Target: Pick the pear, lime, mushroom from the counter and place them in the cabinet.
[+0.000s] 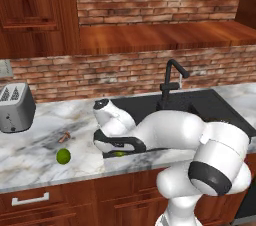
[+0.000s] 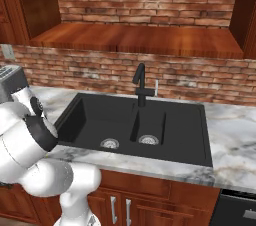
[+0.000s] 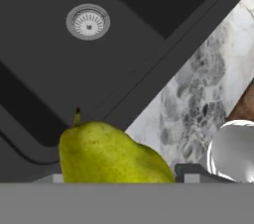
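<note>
Gripper (image 3: 116,181) clamped on the pear (image 3: 106,153) — held above the counter (image 1: 35,155) edge; lime (image 1: 63,156) at the hand's nine o'clock.

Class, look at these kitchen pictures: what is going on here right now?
A white robot arm is bent low over the marble counter, at the front edge of the black sink. Its gripper is down at the pear, which fills the space between the fingers in the hand view, so it seems to be gripping it. The lime and the mushroom lie on the counter. The cabinet above holds none of them.
</note>
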### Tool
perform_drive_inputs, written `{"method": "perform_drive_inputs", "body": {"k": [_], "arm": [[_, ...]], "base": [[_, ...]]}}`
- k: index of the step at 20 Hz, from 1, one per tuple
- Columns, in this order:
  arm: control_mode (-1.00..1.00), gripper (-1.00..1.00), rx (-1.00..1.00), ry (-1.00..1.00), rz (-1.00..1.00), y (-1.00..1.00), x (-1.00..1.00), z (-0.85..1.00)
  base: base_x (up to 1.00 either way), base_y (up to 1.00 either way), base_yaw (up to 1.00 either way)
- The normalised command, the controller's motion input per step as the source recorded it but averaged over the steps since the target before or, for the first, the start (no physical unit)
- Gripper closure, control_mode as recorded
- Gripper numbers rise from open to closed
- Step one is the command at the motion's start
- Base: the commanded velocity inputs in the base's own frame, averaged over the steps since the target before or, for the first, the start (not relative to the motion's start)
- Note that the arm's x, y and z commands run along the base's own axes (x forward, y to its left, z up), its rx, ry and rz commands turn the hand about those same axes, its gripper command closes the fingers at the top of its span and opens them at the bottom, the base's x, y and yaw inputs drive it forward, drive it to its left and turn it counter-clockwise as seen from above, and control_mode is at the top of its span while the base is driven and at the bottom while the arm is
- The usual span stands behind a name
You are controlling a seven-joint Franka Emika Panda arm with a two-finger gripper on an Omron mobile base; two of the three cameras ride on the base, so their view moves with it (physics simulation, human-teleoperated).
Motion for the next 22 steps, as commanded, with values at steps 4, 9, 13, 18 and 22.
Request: {"method": "perform_drive_inputs", "body": {"k": [4, 9, 13, 18, 22], "arm": [[-1.00, 1.00, 0.28, 0.10, 0.00, -0.72, 0.05, 1.00], [-1.00, 1.00, 0.27, 0.23, 0.00, -0.68, 0.00, 1.00], [-1.00, 1.00, 0.25, 0.25, 0.00, -0.58, 0.00, 1.00], [-1.00, 1.00, 0.05, 0.17, 0.00, -0.46, 0.01, 1.00], [-1.00, 1.00, -0.03, 0.01, 0.00, -0.26, 0.00, 1.00]], "base": [[0.00, 0.00, 0.00], [0.00, 0.00, 0.00], [0.00, 0.00, 0.00], [0.00, 0.00, 0.00], [0.00, 0.00, 0.00]]}}
